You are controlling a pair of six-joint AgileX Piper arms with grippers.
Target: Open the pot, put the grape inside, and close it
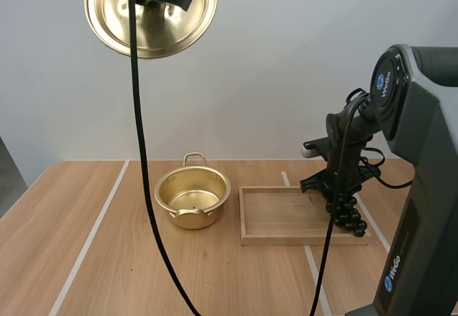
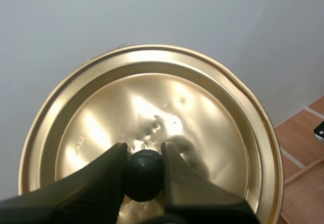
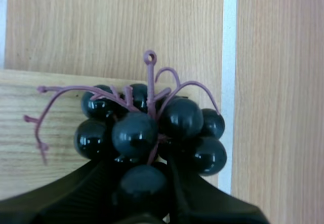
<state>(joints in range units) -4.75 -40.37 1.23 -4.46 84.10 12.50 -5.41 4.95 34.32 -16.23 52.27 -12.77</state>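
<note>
The bunch of grapes (image 3: 152,127) hangs at the right edge of the wooden tray (image 1: 279,212), its top berries pinched between the narrowly set fingers of the right gripper (image 3: 144,181). I cannot tell whether the bunch is clear of the wood. The step in hand looks to be carrying it to the pot (image 1: 193,219), which stands open near the middle of the desk (image 1: 86,273), just beside the tray's left edge. To do it well, lift straight up until the bunch clears the tray's rim, cross over the tray, centre over the pot's mouth, and lower before letting go, since the grip is on berries rather than the stem. The lid (image 1: 154,23) is held high above the desk's far left part, with the left gripper (image 2: 144,150) clamped on its black knob (image 2: 144,176), well clear of that path. Counted: one bunch, one pot, one lid, one tray, two grippers.
</note>
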